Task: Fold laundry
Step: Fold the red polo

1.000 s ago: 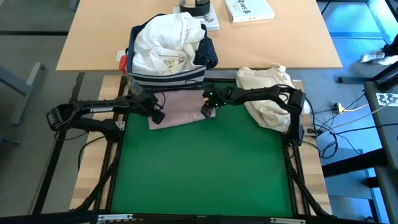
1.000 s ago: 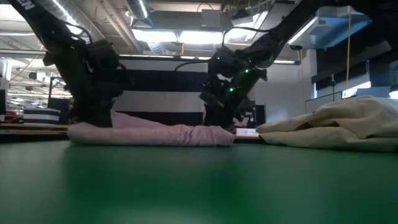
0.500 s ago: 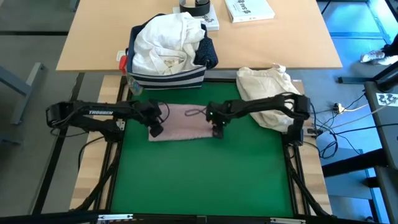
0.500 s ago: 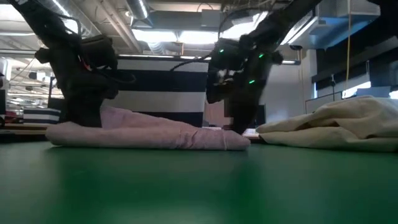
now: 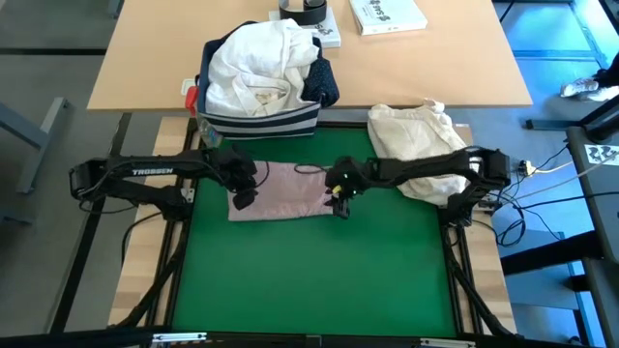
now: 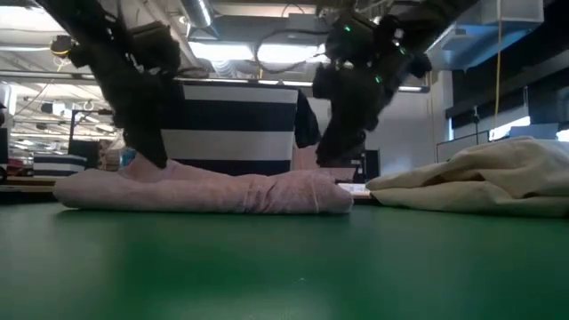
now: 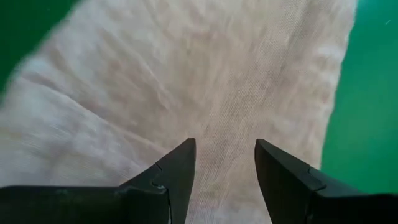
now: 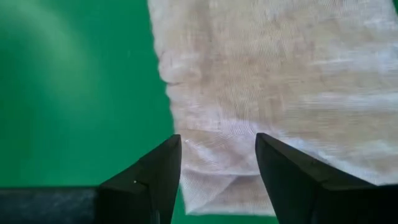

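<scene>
**Pink top flat on green mat, both grippers over it, jaws apart**

Pink top lies folded on the far part of the green mat, just in front of the navy striped bin. I have the left gripper over its left end and the right gripper at its right edge. On both wrist feeds I see the fingers spread with fabric showing in the gap, nothing pinched: left fingers over the ribbed cloth, right fingers straddling the top's corner where it meets the mat. Low feed shows the top as a low roll with both arms coming down onto it. White shirt and navy dotted shirt are heaped in the bin. Cream cloth bundle sits at the mat's far right corner, under the right arm.
</scene>
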